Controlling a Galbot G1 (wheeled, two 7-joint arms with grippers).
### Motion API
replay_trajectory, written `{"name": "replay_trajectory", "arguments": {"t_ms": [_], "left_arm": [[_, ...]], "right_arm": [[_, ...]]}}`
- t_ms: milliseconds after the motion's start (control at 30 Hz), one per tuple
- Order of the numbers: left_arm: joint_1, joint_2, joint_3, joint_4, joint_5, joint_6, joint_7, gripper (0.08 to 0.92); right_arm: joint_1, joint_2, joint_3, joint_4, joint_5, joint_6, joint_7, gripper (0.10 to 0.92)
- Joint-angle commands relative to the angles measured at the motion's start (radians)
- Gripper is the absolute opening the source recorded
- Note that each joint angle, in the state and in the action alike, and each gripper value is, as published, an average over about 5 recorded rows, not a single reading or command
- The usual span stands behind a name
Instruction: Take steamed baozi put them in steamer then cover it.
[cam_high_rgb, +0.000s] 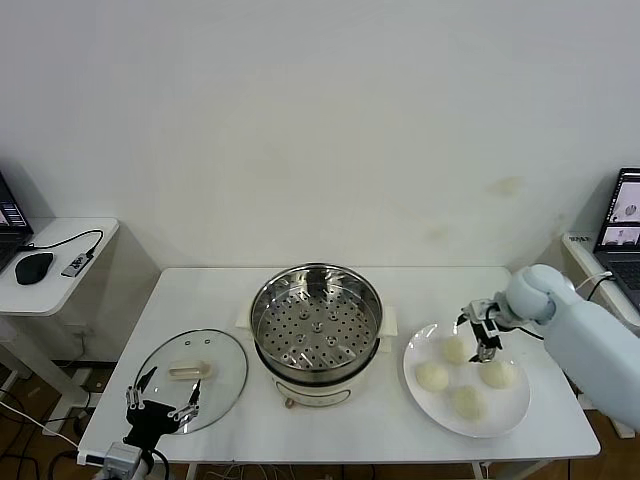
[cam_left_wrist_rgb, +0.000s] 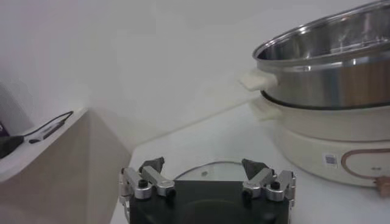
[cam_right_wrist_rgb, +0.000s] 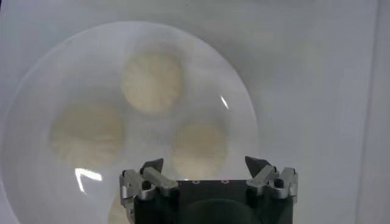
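Several cream-white steamed baozi (cam_high_rgb: 432, 376) lie on a white plate (cam_high_rgb: 512, 405) at the right of the table. My right gripper (cam_high_rgb: 478, 335) hovers open above the plate's far side, close to the far baozi (cam_high_rgb: 456, 349). In the right wrist view that baozi (cam_right_wrist_rgb: 198, 149) lies just ahead of the right gripper (cam_right_wrist_rgb: 205, 162), with others (cam_right_wrist_rgb: 152, 82) beyond; nothing is between the fingers. The steamer (cam_high_rgb: 316, 320) stands uncovered mid-table, its perforated tray bare. My left gripper (cam_high_rgb: 162, 395) waits open at the near left, by the glass lid (cam_high_rgb: 192, 378).
The white table (cam_high_rgb: 200, 300) carries the lid, steamer and plate in a row. A side desk (cam_high_rgb: 60, 262) with a mouse and cable stands at the left. A laptop (cam_high_rgb: 622, 215) sits at the far right. In the left wrist view the steamer (cam_left_wrist_rgb: 329, 79) rises beyond the lid (cam_left_wrist_rgb: 207, 170).
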Motion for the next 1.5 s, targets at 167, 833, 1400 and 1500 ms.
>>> {"name": "replay_trajectory", "arguments": {"t_ms": [167,833,1400,1500], "left_arm": [[0.000,0.002,0.005,0.003,0.005,0.000,0.000,0.823],[-0.002,0.003,0.013,0.020,0.017,-0.004,0.000,0.823],[-0.005,0.004,0.027,0.025,0.021,-0.003,-0.001,0.823],[-0.003,0.002,0.028,0.020,0.021,-0.003,-0.002,0.823]], "right_arm": [[-0.009,0.024,-0.015,-0.034,-0.039,-0.006,0.018,0.823],[0.016,0.072,-0.030,-0.116,-0.016,-0.024,0.078,0.822],[0.035,0.042,-0.033,-0.108,0.066,-0.030,0.058,0.630],[0.061,-0.006,-0.044,-0.062,0.106,-0.039,0.045,0.628]]}}
